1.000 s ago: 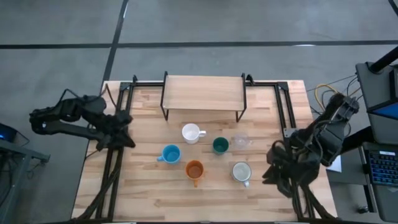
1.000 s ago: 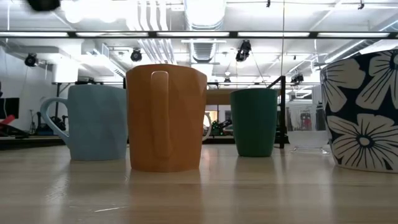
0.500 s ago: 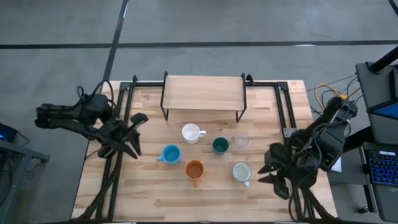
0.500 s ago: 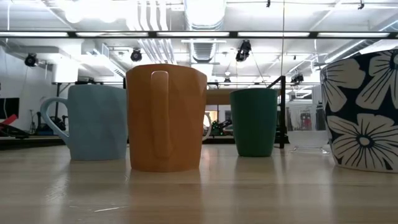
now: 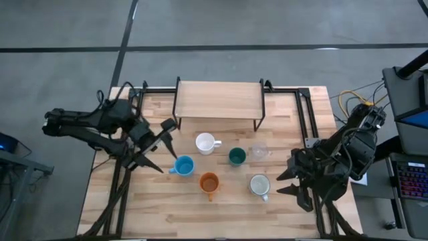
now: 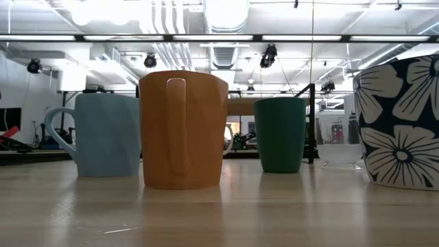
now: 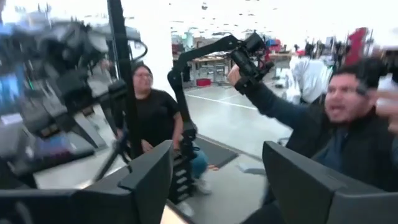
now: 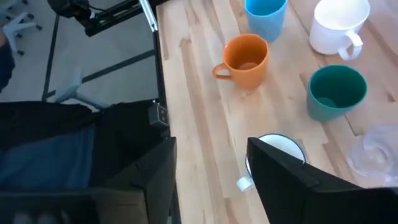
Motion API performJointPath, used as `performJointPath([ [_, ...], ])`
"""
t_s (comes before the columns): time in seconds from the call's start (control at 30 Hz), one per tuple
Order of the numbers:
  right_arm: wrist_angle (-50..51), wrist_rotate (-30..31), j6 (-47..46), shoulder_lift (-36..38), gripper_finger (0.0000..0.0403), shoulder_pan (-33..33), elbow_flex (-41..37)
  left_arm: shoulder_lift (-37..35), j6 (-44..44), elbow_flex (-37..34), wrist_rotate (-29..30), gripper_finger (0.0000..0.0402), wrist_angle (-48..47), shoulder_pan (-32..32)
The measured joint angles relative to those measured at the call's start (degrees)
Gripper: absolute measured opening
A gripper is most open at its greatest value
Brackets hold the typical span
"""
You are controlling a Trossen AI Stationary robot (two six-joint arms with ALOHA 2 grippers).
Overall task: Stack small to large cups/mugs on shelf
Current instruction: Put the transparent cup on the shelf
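Six cups stand upright on their bases on the wooden table, in front of the shelf (image 5: 219,100): a white mug (image 5: 206,142), a light blue mug (image 5: 183,165), an orange mug (image 5: 209,183), a dark teal cup (image 5: 237,156), a clear glass (image 5: 259,151) and a flower-patterned mug (image 5: 259,185). My left gripper (image 5: 162,147) hovers open just left of the blue mug, its fingers pointing toward the table's right. My right gripper (image 5: 286,182) stands open just right of the patterned mug (image 8: 277,148), touching nothing.
Black rails (image 5: 304,114) run along the table's left and right sides and behind the shelf. The shelf's board is bare. People sit in the room beyond the table, in the left wrist view. The low view shows the cups in a row, the orange mug (image 6: 183,130) nearest.
My left gripper has swung in from the table's left edge toward the blue mug and has opened from shut. My right gripper has edged a little toward the patterned mug. No cup has moved.
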State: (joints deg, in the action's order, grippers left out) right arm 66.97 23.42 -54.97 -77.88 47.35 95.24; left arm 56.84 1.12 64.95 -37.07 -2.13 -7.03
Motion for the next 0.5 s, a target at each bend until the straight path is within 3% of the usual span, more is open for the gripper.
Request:
performJointPath([
  [0.1, 0.19, 0.76, 2.20, -0.21, 0.0185, -0.47, -0.05, 2.16, -2.78, 2.90, 0.17, 0.0243, -4.71, 0.00],
  [0.17, 3.05, 2.96, 4.39, -0.21, 0.0173, -1.57, -0.07, 3.31, -10.49, 5.79, 7.30, 0.0233, -14.15, -0.10],
  [0.2, 7.56, 5.28, 2.12, -0.21, 0.0163, -2.29, 0.12, 3.75, -12.92, 7.36, 15.25, 0.0223, -19.70, -0.34],
  [0.3, 24.95, 12.78, -18.80, -0.82, 0.0115, -5.25, 0.47, 6.03, -7.53, 11.27, 53.13, 0.0168, -31.86, -1.57],
  [0.37, 18.05, 16.54, -18.87, 2.51, 0.0073, -8.37, -3.37, 7.53, 2.54, 13.92, 70.09, 0.0120, -38.87, -1.50],
  [0.43, 10.05, 17.51, -13.00, 5.05, 0.0031, -9.15, -4.14, 8.08, 5.00, 16.71, 72.36, 0.0067, -42.46, -1.46],
  [0.5, 11.37, 20.07, -11.71, 6.46, 0.0017, -10.65, -4.09, 7.56, 4.36, 18.46, 68.05, 0.0021, -43.95, -2.05],
])
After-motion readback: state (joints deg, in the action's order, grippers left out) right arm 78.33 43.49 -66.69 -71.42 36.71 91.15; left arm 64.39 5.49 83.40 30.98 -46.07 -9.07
